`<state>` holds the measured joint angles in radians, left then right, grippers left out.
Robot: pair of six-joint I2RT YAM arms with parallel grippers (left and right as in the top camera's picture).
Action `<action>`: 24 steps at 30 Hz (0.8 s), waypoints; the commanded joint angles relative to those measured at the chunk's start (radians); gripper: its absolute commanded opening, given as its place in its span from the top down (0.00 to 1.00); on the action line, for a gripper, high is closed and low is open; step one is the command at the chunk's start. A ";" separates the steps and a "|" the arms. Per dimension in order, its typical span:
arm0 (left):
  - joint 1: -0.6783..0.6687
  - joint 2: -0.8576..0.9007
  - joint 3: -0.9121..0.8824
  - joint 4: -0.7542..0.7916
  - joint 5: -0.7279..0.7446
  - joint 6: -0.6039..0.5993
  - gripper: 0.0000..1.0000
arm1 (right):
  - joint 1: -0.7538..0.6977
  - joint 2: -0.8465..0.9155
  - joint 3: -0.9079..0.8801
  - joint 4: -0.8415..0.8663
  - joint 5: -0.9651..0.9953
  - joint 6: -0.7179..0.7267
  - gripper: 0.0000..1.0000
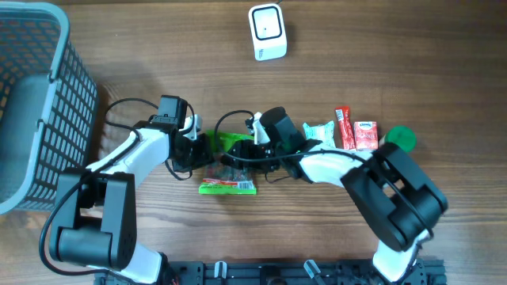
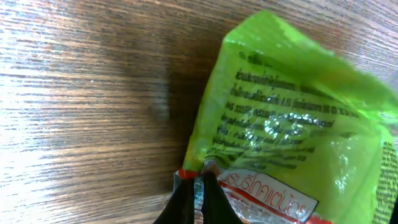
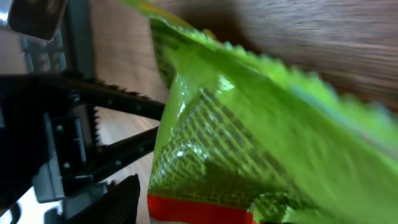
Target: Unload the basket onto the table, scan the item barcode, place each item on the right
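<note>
Seen from above, both arms cover most of the green packet (image 1: 232,141), which sits over the tabletop (image 1: 356,229) between them. The wrist views crop and blur it, and we cannot make out a barcode. The left gripper (image 2: 199,190) is clamped on its red-edged corner. The right gripper (image 1: 252,150) is just beside the packet's other side, and its jaws stand partly open.

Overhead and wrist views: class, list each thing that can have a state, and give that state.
green snack packet: pinched at its edge by the left pincer.
left pincer: shut on the green snack packet.
right pincer: beside that packet; partly open.
barcode scanner: on the table, untouched.
basket: upright, open top.
</note>
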<state>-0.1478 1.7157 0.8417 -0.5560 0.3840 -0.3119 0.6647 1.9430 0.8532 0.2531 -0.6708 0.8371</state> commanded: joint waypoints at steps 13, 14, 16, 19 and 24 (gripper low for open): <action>0.005 -0.043 0.026 -0.018 -0.104 0.019 0.96 | -0.002 0.018 -0.018 -0.072 -0.018 -0.052 0.44; 0.005 -0.068 0.040 -0.037 -0.102 0.012 0.96 | -0.002 0.018 -0.018 -0.074 -0.018 -0.053 0.44; 0.005 -0.106 0.056 -0.074 -0.066 0.013 0.96 | -0.002 0.018 -0.018 -0.083 -0.005 -0.052 0.44; 0.004 -0.148 0.058 -0.140 0.013 0.012 0.96 | -0.002 0.018 -0.018 -0.084 -0.002 -0.052 0.43; -0.024 -0.138 0.045 -0.234 0.050 0.013 0.96 | -0.002 0.018 -0.018 -0.086 0.018 -0.052 0.43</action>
<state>-0.1509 1.5726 0.8883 -0.7650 0.3847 -0.3084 0.6586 1.9408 0.8547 0.1955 -0.7254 0.8066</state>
